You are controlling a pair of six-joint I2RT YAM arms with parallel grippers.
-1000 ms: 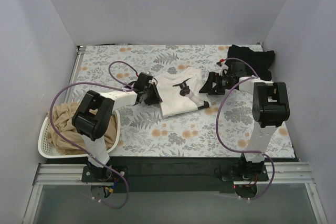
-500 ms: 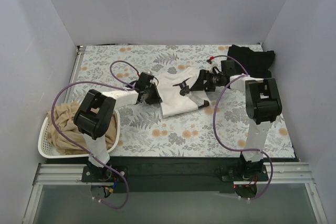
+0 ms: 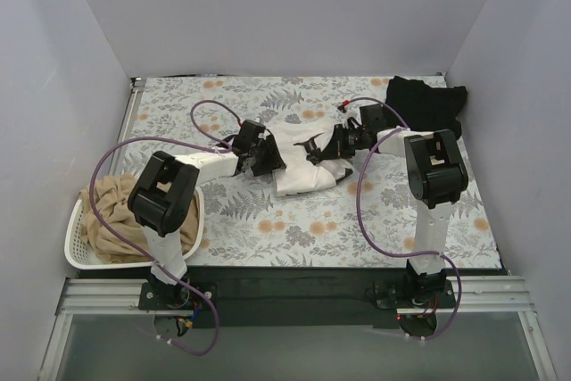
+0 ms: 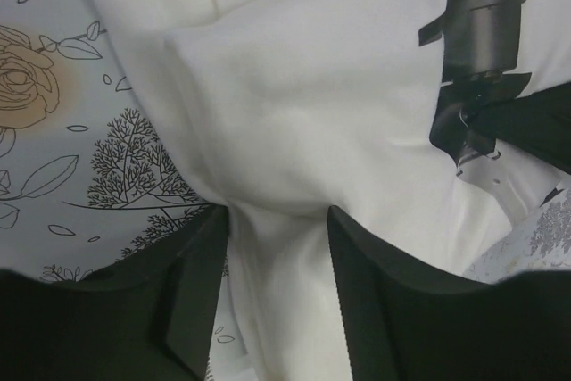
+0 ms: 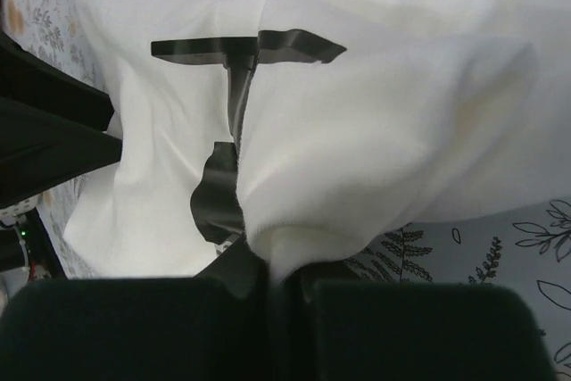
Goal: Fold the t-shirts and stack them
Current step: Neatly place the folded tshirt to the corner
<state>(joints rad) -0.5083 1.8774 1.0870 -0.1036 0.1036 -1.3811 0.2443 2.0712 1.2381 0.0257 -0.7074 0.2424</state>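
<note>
One white cloth t-shirt (image 3: 299, 176) is lying rumpled on the floral-print desk (image 3: 268, 220), the right fingers (image 5: 178, 327), newly clenched, grasping a fold bunching just ahead of them while the left fingers (image 4: 192, 296) are loosening, parted astride cloth, so folding is probably beginning.

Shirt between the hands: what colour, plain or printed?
White t-shirt with a black graphic; clearest in the right wrist view.
</note>
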